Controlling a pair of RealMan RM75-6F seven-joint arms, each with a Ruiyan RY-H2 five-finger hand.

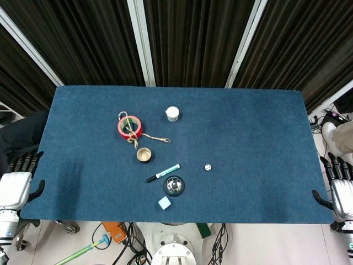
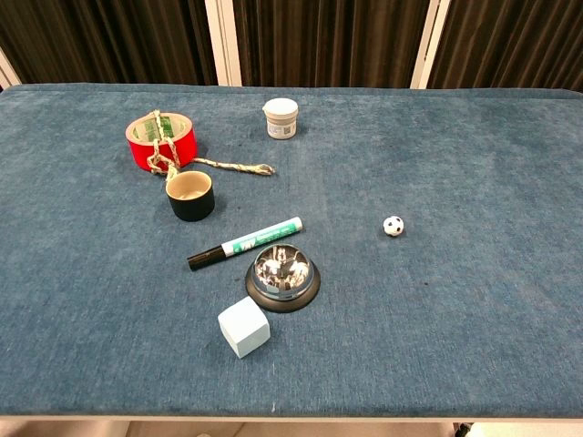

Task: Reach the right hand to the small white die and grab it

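The small white die (image 1: 207, 167) with dark spots lies on the blue table cloth, right of centre; the chest view shows the die (image 2: 393, 226) alone with bare cloth around it. My right hand (image 1: 339, 189) hangs off the table's right edge near the front corner, far right of the die, fingers extended and holding nothing. At the left front corner, my left hand (image 1: 16, 183) sits off the table, fingers apart and empty. Neither hand appears in the chest view.
Left of the die lie a green marker (image 2: 248, 242), a metal call bell (image 2: 282, 277) and a pale blue cube (image 2: 244, 327). Further back stand a black cup (image 2: 190, 196), red tape with rope (image 2: 160, 140) and a white jar (image 2: 281, 117).
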